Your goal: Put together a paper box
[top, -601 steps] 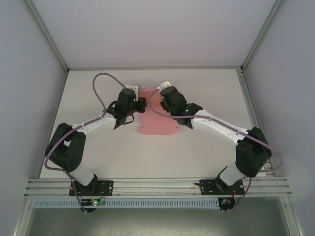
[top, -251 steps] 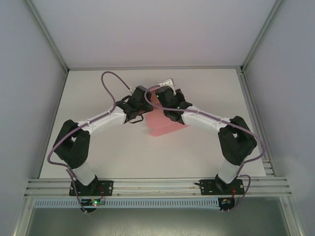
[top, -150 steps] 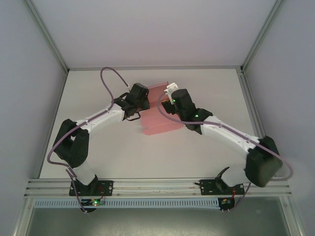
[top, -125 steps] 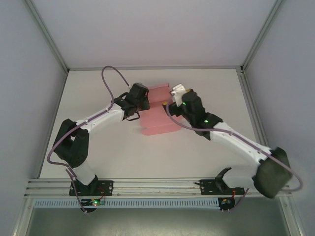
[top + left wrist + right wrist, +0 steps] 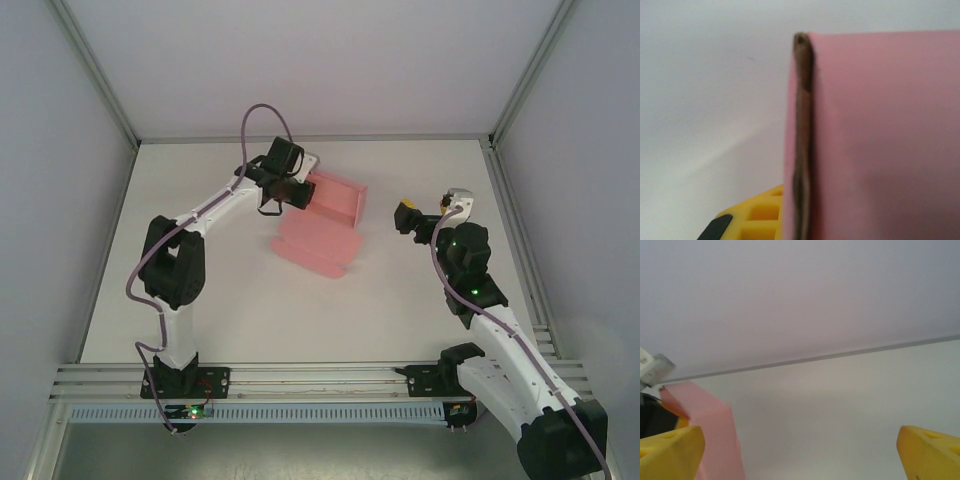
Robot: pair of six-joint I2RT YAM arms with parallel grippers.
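The right gripper (image 5: 425, 210) has let go, wide open and empty, leaving the half-folded paper box (image 5: 325, 225) well off its left finger, pinched tight by the left gripper (image 5: 297, 188) alone.

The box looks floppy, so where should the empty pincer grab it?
Probably the raised right end wall of the paper box, reached from the right: that thin card edge stands upright facing the open right pincer, and the left pincer pinches the opposite end.
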